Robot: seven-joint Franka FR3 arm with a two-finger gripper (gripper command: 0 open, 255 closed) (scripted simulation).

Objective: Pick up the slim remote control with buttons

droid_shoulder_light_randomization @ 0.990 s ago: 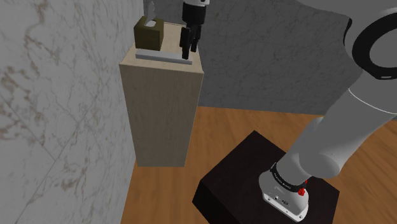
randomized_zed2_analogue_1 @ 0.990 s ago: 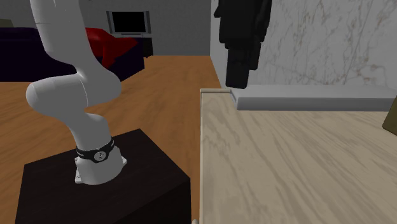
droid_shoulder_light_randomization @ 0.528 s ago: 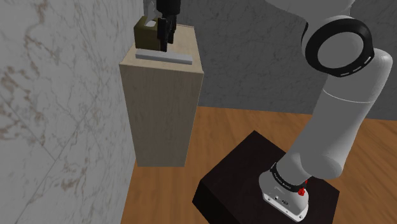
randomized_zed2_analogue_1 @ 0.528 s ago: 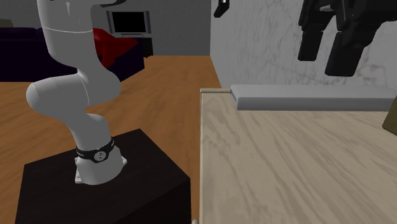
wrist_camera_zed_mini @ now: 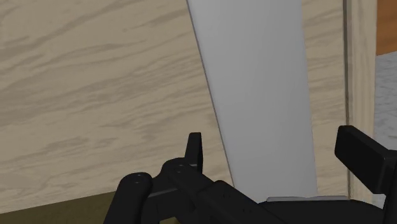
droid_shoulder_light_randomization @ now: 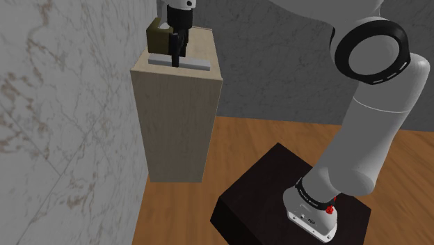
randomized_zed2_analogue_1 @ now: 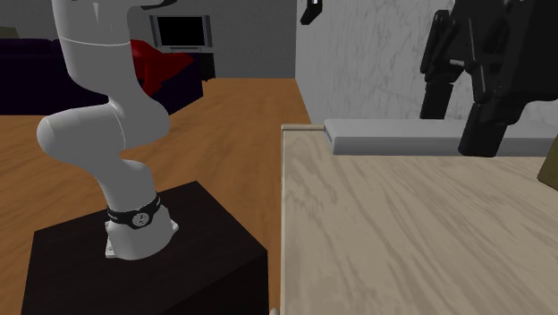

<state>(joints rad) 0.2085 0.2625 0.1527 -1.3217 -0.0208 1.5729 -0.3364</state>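
1. Wrist view: the gripper [wrist_camera_zed_mini: 280, 159] hangs low over the pedestal [wrist_camera_zed_mini: 95, 95] top. Its jaws are spread wide, with one finger on each side of the remote control's width. Neither finger touches it, and nothing is held.
2. The remote control [wrist_camera_zed_mini: 254, 89] is a plain grey slab lying flat on the pedestal top, just beside one edge of it.
3. Its long axis runs parallel to that edge. In the second exterior view, one end sits near the pedestal's corner.
4. Shoulder view: an olive box [droid_shoulder_light_randomization: 157, 38] stands at the back of the pedestal top, apart from the remote control.

Pale wooden pedestal [droid_shoulder_light_randomization: 177, 125] with grey remote [droid_shoulder_light_randomization: 198, 63], olive box [droid_shoulder_light_randomization: 156, 38]
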